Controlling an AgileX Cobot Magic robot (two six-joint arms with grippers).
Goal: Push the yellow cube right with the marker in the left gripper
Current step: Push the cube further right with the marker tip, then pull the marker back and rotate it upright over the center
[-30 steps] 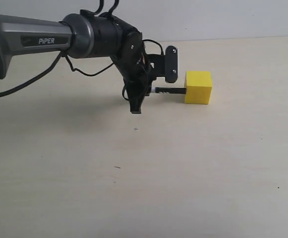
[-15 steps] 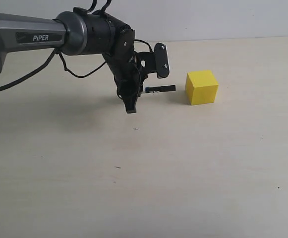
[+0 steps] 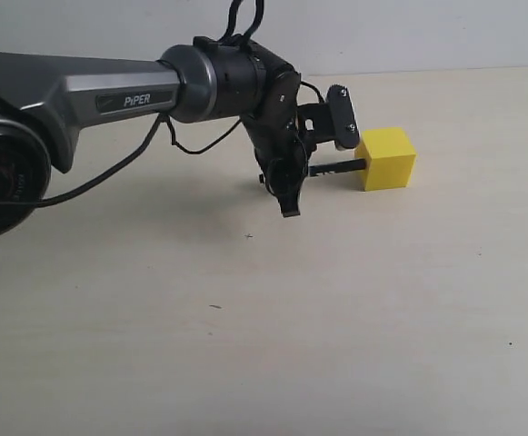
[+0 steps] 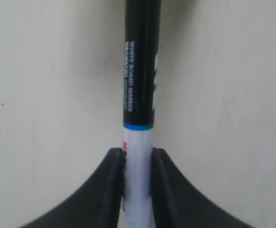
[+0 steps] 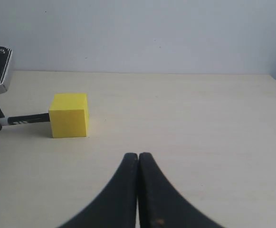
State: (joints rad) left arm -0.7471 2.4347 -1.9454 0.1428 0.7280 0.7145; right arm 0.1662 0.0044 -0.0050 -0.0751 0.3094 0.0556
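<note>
The left gripper (image 3: 290, 193) hangs low over the pale table (image 3: 245, 327), a little right of the middle in the exterior view, with its fingers pointing down. Its two black fingers are closed narrow on the white part of the marker (image 3: 338, 167), and no gap shows between the pads and the barrel. The marker lies level, parallel to the table surface but above it, and its long axis runs left to right across the exterior view. Its black end points right, straight at the yellow cube (image 3: 387, 158), and the tip appears to touch the cube's left face at about mid height. The cube stands flat on the table, right of the gripper and toward the far edge, slightly turned so that two side faces show. A black cable (image 3: 109, 178) hangs in a loop under the grey arm. The right gripper (image 5: 138, 159) is well apart from the cube, its fingers pressed together with nothing between them.
</note>
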